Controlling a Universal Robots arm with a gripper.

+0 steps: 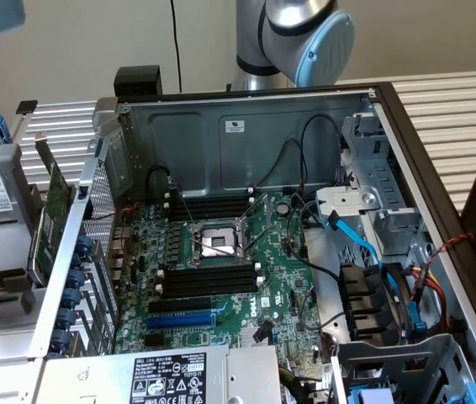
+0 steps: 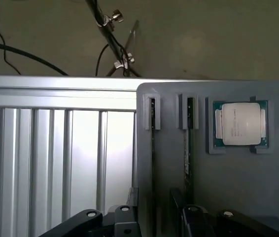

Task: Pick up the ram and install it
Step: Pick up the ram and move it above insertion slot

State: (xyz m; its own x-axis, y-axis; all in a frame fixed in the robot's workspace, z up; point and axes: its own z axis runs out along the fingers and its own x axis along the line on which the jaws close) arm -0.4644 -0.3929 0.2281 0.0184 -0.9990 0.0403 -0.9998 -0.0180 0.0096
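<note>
While my pincer [image 2: 154, 215] hangs wide, seemingly astride the ram [image 2: 153, 143] standing edge-up in the grey tray [image 2: 228, 187] slot, I'd centre on its edge & grip squarely, w/o tilting.

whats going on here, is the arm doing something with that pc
A robot arm is working beside an open PC case. Its claw hangs over a grey tray, where a ram stick and a second stick stand edge-on in holders next to a CPU. No ram is lifted yet, and the motherboard's black slots look empty.
</note>
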